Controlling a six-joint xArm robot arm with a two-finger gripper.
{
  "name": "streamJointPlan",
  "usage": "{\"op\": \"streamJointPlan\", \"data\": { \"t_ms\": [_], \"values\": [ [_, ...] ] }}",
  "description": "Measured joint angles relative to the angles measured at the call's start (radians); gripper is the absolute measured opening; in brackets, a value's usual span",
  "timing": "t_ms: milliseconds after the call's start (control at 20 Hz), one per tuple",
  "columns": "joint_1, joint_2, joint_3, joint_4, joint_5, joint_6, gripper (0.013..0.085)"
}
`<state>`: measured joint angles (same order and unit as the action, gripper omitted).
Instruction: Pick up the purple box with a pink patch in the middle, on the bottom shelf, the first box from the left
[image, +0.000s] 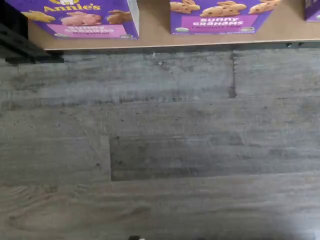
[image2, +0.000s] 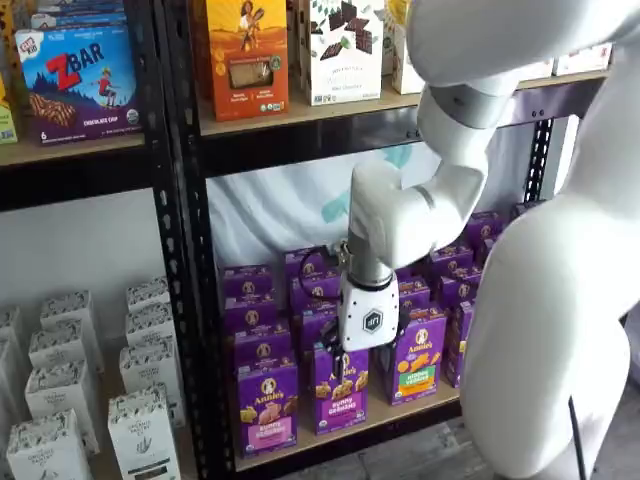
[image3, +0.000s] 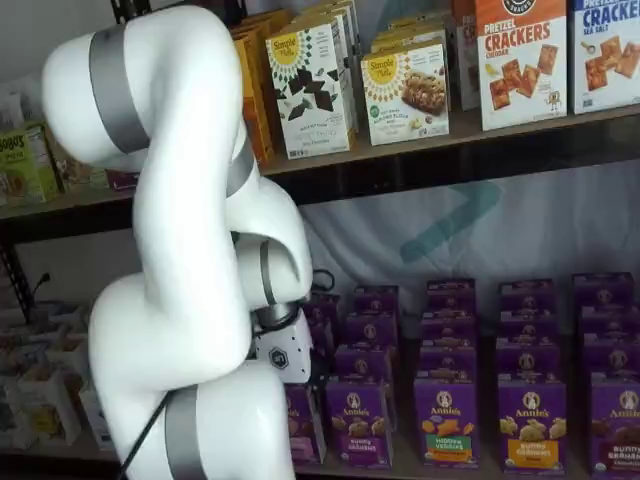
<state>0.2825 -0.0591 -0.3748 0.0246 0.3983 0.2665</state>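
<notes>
You see many purple boxes around the gripper; its jaws stand apart, empty.

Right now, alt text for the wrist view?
Wrist view: mostly grey wood-plank floor, with the front edge of the bottom shelf along one side. On it stand the purple box with its pink band and a second purple Annie's Bunny Grahams carton with a purple band; no gripper fingers show.
</notes>
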Motion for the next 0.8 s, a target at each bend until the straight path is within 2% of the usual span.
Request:
{"op": "streamJointPlan", "data": {
  "t_ms": [250,450,600,700,800],
  "values": [
    [0.001,0.122,-0.057,-0.028,-0.059,0.026,0.0850],
    [0.005,0.198,-0.085,0.033,-0.129,-0.030,0.0850],
    [0.014,0.257,-0.116,0.100,-0.168,-0.088,0.0850],
    [0.018,0.289,-0.140,0.117,-0.176,-0.101,0.0850],
    [0.022,0.329,-0.172,0.113,-0.185,-0.094,0.0850]
  ]
}}
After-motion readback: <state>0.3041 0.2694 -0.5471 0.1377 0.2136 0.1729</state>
